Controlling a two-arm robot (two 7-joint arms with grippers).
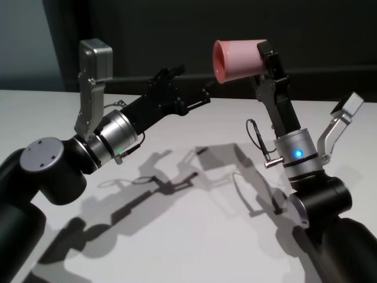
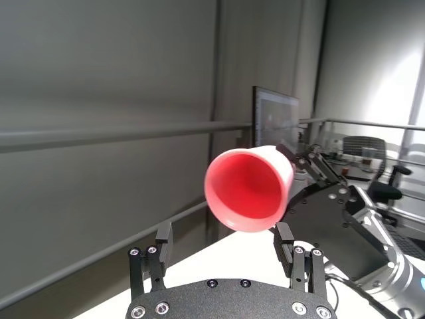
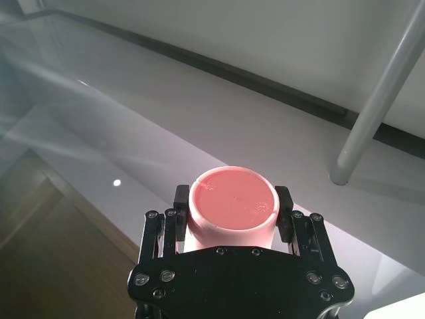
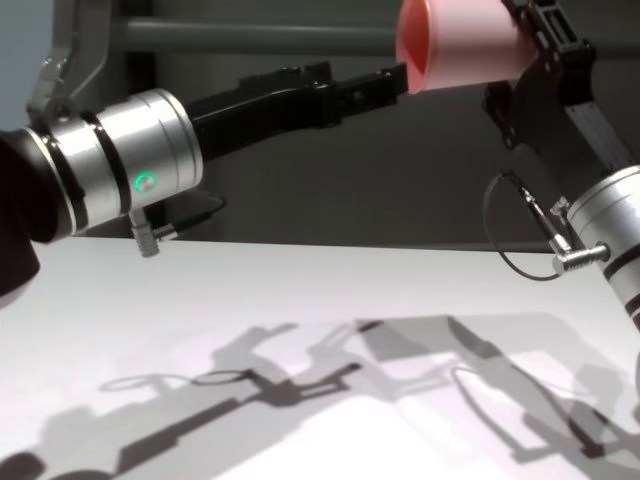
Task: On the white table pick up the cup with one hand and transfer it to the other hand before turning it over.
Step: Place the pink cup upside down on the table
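Note:
The pink cup (image 1: 238, 59) is held in the air above the white table (image 1: 177, 242), lying sideways with its open mouth (image 2: 247, 189) turned toward my left arm. My right gripper (image 1: 268, 58) is shut on the cup's narrow base end, and its flat bottom (image 3: 232, 203) sits between the two fingers. My left gripper (image 1: 191, 86) is open just left of the rim and slightly below it, apart from the cup. In the left wrist view its fingers (image 2: 284, 240) stand wide with nothing between them. The chest view shows the cup (image 4: 465, 45) at the top right.
Shadows of both arms fall across the bare tabletop (image 4: 300, 300). A dark wall with a horizontal rail (image 4: 250, 35) runs behind the table. Nothing else stands on the table in these views.

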